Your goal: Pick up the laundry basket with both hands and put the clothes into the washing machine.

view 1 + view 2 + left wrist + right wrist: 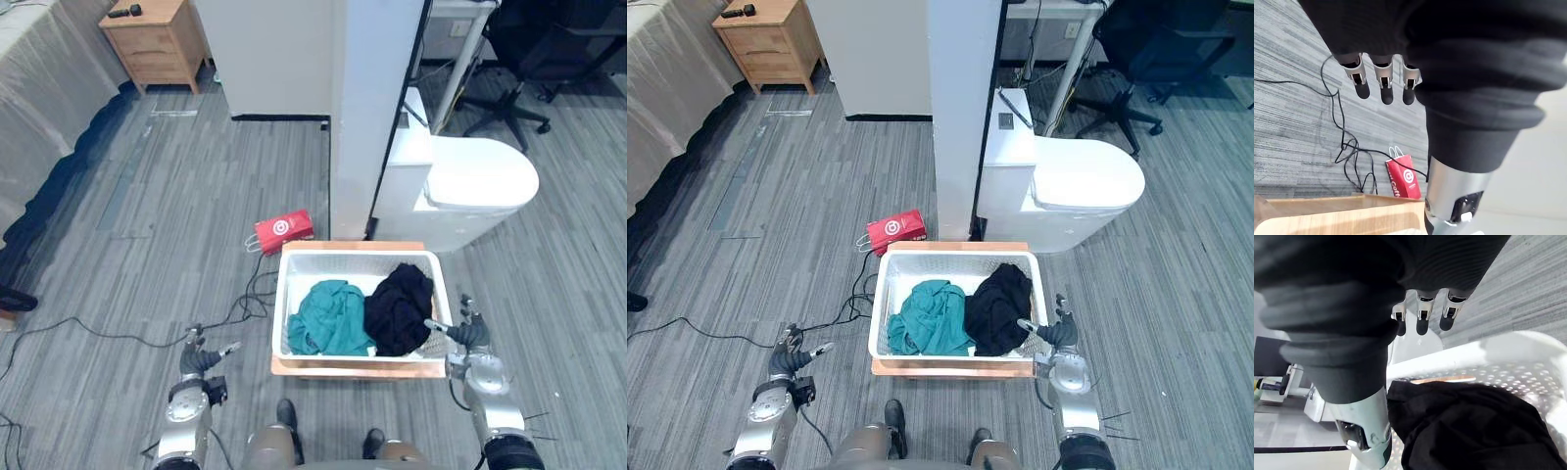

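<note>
laundry basket (353,264) between left robot hand (201,360), apart, and right robot hand (470,338) at its rim, fingers loose

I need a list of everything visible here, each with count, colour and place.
white perforated plastic laundry basket: 1, white, on board before robot
light wooden board: 1, tan, under basket
teal garment: 1, teal, basket's left half
black garment: 1, black, basket's right half
red paper bag: 1, red, floor behind basket
white round-lidded toilet: 1, white, beyond basket, right
wooden nightstand: 1, light brown, far left
black office chair: 1, black, far right
left hand: 1, silver, open, over floor left of basket
right hand: 1, silver, open, beside basket's right rim
</note>
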### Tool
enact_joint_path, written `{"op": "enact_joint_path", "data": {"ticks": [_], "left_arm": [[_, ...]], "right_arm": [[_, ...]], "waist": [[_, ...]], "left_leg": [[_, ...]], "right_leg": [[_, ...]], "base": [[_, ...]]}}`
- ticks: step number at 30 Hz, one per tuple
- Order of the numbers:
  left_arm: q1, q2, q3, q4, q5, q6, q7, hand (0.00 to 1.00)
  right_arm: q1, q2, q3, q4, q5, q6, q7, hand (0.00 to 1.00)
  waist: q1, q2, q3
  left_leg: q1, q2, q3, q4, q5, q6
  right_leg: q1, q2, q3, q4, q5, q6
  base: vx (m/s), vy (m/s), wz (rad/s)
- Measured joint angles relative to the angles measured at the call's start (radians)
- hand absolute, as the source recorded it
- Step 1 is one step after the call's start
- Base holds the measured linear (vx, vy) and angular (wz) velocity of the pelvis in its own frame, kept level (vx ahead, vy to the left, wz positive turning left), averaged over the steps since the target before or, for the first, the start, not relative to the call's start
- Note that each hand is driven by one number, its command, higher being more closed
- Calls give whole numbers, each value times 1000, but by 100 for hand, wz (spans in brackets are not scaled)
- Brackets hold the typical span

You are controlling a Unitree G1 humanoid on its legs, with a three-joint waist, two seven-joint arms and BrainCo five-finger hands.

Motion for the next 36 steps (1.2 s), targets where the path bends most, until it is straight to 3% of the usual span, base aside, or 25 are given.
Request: {"op": "enact_joint_path", "data": {"ticks": [5,7,15,16,17,26,32,36], "left_arm": [[-138,-5,-64,67,56,11,42,0],[-204,-3,-93,99,94,17,71,0],[-440,56,-167,199,155,15,77,0],[-490,70,-183,228,170,13,76,0],[-508,75,-190,241,179,13,76,100],[-630,101,-220,304,226,14,75,100],[-633,110,-223,282,193,15,74,100],[-562,111,-222,212,150,40,64,100]], "right_arm": [[-93,1,0,11,-39,2,-81,0],[-166,-9,6,95,-53,15,-110,0],[-436,-52,88,355,-62,49,-72,0],[-478,-66,92,374,-63,52,-62,100],[-495,-71,99,383,-63,52,-53,100],[-578,-105,160,356,-73,54,-27,100],[-508,-118,158,269,-20,50,-32,100],[-393,-92,150,167,8,52,-32,100]], "waist": [[-6,13,46],[-9,12,79],[-18,8,201],[-20,6,210],[-19,6,210],[-25,3,232],[-6,3,232],[-5,3,232]], "left_leg": [[-48,-4,37,-19,32,20],[-70,-10,47,-19,37,27],[-135,-14,45,-10,70,50],[-148,-14,44,-7,73,50],[-158,-13,44,-7,73,50],[-208,-5,55,-29,93,38],[-200,1,64,-35,97,43],[-157,1,77,-51,97,42]], "right_leg": [[-82,-1,47,7,39,6],[-123,-9,66,28,46,12],[-197,-16,75,51,83,19],[-213,-18,78,62,83,19],[-224,-17,81,64,83,19],[-299,-14,95,79,90,14],[-294,-11,97,76,92,11],[-264,-8,103,73,90,10]], "base": [[-144,62,-26],[-153,69,-15],[-78,36,-3],[-42,11,1],[-43,7,1],[0,-12,-5],[81,-16,-4],[104,-16,-7]]}}
